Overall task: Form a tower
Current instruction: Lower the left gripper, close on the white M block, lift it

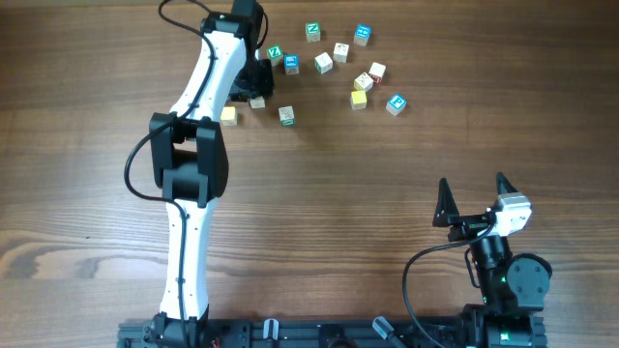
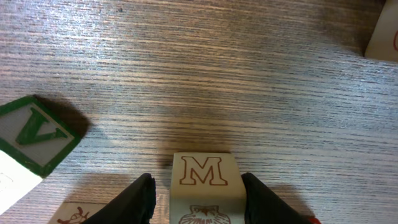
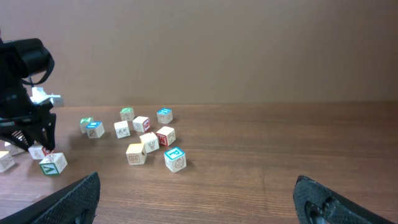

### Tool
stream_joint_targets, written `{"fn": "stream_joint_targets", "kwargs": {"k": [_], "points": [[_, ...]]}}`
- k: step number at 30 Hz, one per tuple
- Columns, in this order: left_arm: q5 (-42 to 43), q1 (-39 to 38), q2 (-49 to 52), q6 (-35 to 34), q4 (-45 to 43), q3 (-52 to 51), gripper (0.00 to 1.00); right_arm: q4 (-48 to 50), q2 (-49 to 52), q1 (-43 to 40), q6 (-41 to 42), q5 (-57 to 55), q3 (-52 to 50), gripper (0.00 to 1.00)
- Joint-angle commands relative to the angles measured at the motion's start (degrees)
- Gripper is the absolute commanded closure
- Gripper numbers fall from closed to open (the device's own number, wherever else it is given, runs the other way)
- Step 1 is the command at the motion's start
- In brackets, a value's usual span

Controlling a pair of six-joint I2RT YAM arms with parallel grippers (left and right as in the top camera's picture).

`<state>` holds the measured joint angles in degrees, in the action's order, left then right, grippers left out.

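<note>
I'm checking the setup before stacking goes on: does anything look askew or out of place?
Nothing looks damaged or spilled. The cubes lie scattered loose on the far table, turned different ways, with no stack in view. The green V cube sits skewed beside the M cube that the left claw straddles.

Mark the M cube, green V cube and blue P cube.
M cube [image 2: 205, 170]: left wrist view, top face, on the letter.
green V cube [image 2: 34, 134]: left wrist view, top face.
blue P cube [image 3: 175, 154]: right wrist view, blue top face.
</note>
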<state>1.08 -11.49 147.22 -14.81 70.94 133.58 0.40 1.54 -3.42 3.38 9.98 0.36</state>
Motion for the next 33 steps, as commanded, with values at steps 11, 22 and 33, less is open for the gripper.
{"fn": "stream_joint_targets", "kwargs": {"k": [11, 22, 33], "points": [[1.01, -0.02, -2.05, 2.38, -0.13, -0.33, 0.48, 0.24, -0.35, 0.13, -0.35, -1.07, -0.07, 0.0], [0.98, -0.04, -3.93, 2.36, -0.48, -0.28, 0.59, 0.24, -0.35, 0.13, -0.35, -1.05, -0.07, 0.0], [1.01, -0.04, -3.93, 1.9, 1.86, -0.31, 0.62, 0.24, -0.35, 0.13, -0.35, -1.05, -0.07, 0.0]]}}
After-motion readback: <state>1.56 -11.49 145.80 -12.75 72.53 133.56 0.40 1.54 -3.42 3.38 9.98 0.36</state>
